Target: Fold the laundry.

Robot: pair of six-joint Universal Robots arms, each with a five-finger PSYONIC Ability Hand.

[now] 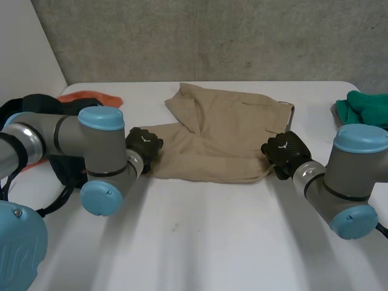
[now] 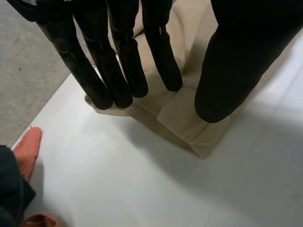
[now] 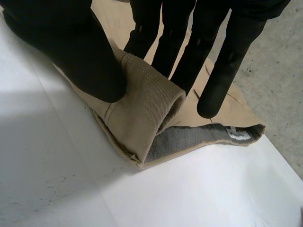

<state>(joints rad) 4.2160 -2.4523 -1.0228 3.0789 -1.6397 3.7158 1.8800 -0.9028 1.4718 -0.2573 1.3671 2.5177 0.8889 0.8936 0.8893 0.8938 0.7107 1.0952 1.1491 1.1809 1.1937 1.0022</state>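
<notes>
Item: tan twill garment (image 1: 224,139), loosely folded, lying at the middle of the white table (image 1: 212,242), waistband end toward the robot's right.

Left hand (image 1: 143,145): at the garment's near left corner. In its wrist view the fingers (image 2: 158,47) are straight and spread, the thumb (image 2: 227,71) well apart from them, nothing gripped. The fingertips stand over the corner's edge of the tan cloth (image 2: 184,113); whether they actually touch it is hard to say.

Right hand (image 1: 284,151): at the near right corner. Its thumb (image 3: 80,52) presses a raised, rolled fold of the cloth (image 3: 147,109) against the fingers (image 3: 227,61) behind it, so the fold is pinched. Beneath the fold the grey inner face and a small white label (image 3: 236,135) show.

Other cloth: crumpled orange piece (image 1: 91,96) at the far left corner, near the left arm; bunched green piece (image 1: 367,109) at the right edge. Both are well apart from the tan garment.

Backdrop: grey concrete wall (image 1: 212,36).
</notes>
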